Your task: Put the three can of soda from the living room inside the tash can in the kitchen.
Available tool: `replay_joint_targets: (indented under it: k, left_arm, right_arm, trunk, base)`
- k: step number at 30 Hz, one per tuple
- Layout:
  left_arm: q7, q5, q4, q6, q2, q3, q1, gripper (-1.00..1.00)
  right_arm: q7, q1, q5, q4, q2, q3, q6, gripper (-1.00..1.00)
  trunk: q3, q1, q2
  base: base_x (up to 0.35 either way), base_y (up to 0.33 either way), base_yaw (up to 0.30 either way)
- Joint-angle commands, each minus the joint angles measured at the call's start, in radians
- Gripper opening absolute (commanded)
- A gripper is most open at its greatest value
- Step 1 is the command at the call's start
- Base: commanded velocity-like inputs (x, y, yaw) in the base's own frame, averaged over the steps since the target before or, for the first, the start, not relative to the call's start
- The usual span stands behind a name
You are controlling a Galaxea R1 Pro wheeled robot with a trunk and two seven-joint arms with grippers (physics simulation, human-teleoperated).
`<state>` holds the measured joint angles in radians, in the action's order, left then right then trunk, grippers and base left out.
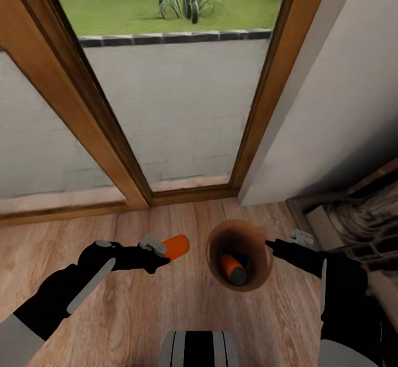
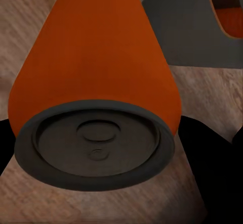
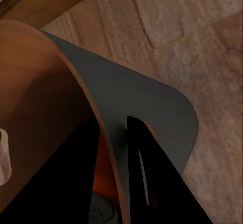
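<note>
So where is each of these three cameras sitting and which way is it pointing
Head view: high on the robot, facing down at the wood floor, both arms showing, the left gripper holding an orange soda can beside the trash can.
Left wrist view: along the fingers at that can's end.
Right wrist view: fingers straddling the bin's rim.
All share the bin.

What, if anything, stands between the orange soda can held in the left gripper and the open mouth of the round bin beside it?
Nothing visible: only bare wood floor separates the orange soda can in the left gripper from the round grey bin with a brown inside, whose far rim the right gripper clamps.
</note>
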<state>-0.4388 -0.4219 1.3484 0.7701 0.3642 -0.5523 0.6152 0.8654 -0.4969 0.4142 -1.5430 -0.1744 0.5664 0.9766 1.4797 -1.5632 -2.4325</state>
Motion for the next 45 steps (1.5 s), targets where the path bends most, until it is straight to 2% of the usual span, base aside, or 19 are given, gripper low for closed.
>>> replay_joint_targets:
  k: [1,21,31,45]
  left_arm:
    - [0.0,0.0,0.0,0.0,0.0,0.0,0.0,-1.0]
    - [0.0,0.0,0.0,0.0,-0.001,0.0,0.0,-1.0]
    - [0.0,0.0,0.0,-0.001,-0.001,0.0,0.0,-1.0]
    - [0.0,0.0,0.001,-0.002,-0.001,0.0,0.0,-1.0]
  right_arm:
    - [0.001,0.0,-0.016,0.0,0.0,0.0,0.008,-1.0]
    - [0.001,0.0,-0.017,-0.001,0.0,0.0,0.01,-1.0]
    - [0.001,0.0,-0.017,-0.001,0.0,-0.002,0.044,-1.0]
    - [0.001,0.0,-0.017,-0.002,0.0,-0.002,0.045,-1.0]
  trunk:
    - [0.0,0.0,0.0]
    - [-0.02,0.0,0.0]
    - [-0.03,0.0,0.0]
    - [-0.053,0.0,0.0]
  base:
    - [0.0,0.0,0.051]
    - [0.0,0.0,0.161]
    - [0.0,0.0,0.01]
    - [0.0,0.0,0.054]
